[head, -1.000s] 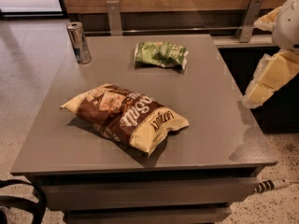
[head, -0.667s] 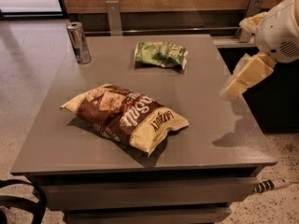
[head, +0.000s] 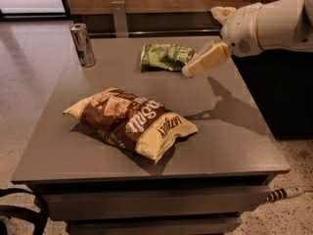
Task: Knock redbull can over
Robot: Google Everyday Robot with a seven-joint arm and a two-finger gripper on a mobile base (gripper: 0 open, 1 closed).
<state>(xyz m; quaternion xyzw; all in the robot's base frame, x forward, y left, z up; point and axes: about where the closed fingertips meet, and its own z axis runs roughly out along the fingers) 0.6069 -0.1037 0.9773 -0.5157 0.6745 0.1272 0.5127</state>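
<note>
Silver-blue redbull can (head: 82,45) stands upright; hand (head: 189,71) near green bag (head: 165,57).

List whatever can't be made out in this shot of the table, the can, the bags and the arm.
All in the camera view:
- Can: label lettering too small to read.
- Green bag: right end hidden behind the gripper, which hangs over the back right part of the table.
- Arm: cut off by the right edge.
- Cable on the floor: its left end hidden by the table.
</note>
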